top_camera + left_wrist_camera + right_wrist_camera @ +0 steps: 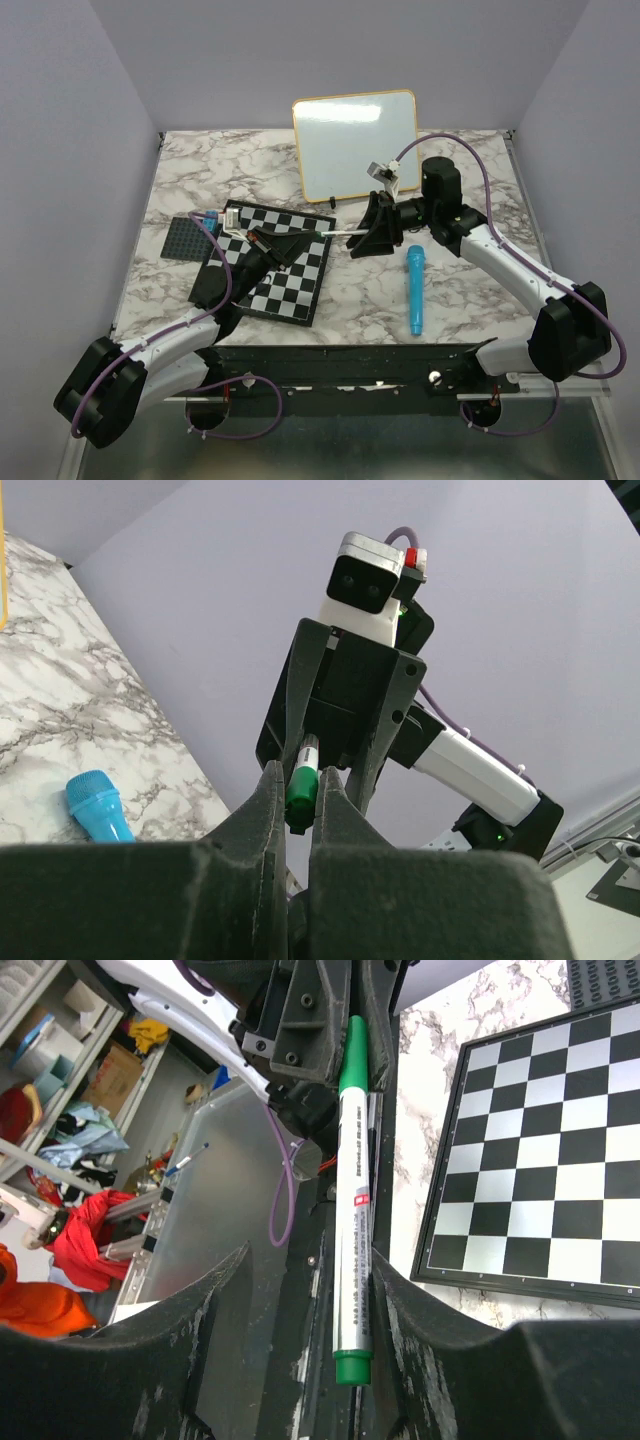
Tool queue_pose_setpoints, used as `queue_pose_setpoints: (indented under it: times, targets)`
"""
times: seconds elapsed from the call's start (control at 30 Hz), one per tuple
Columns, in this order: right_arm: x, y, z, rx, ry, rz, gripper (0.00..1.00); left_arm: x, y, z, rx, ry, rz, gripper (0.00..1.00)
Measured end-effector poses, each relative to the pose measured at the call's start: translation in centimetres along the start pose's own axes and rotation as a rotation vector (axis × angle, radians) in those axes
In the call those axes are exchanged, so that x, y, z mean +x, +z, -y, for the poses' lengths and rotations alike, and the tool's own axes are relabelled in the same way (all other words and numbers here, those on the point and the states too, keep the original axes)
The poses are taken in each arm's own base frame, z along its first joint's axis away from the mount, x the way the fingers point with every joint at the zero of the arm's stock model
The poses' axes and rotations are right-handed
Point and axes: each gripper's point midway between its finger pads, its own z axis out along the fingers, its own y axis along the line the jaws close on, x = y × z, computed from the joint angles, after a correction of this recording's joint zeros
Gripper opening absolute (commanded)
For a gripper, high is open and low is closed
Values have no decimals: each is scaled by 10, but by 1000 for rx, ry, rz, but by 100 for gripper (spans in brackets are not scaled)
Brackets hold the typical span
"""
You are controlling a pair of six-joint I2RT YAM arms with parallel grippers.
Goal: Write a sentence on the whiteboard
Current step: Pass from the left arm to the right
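Marble counter (360, 300) in view. Far edge, ctr: whiteboard (355, 145) standing upright on small black feet. Front L: checkered board (300, 280) lying flat, w/ a dark studded plate (185, 238) just beside its L corner. Front R: blue toy mic (414, 290) lying flat, apart from the rest.

Rectangular glossy whiteboard (355, 140) with thin yellow-orange frame stands upright, slightly tilted, plain white face, at the desk's (200, 170) far edge.
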Motion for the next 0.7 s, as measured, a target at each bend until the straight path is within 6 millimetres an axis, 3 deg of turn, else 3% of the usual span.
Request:
queue_pose_setpoints:
  times: [0.3,0.43,0.47,0.57,0.6,0.63,0.7]
  targets:
    - [-8,-5,5,15,16,26,52,7,1,-5,-13,-9,-19,0]
    - [-8,-5,6,16,18,31,32,8,1,-4,-11,-11,-22,0]
    - [-7,-5,6,16,22,31,21,8,1,-4,-10,-12,-23,0]
    - [-5,-6,11,22,38,33,1,9,1,-2,-2,-12,-24,0]
    - [-5,-6,12,23,44,34,1,9,1,-1,-2,-12,-25,0]
    - [-4,-6,14,23,49,34,1,9,1,-2,-4,-10,-25,3]
    - [-3,-6,14,23,54,34,1,10,1,-3,-5,-5,-26,31]
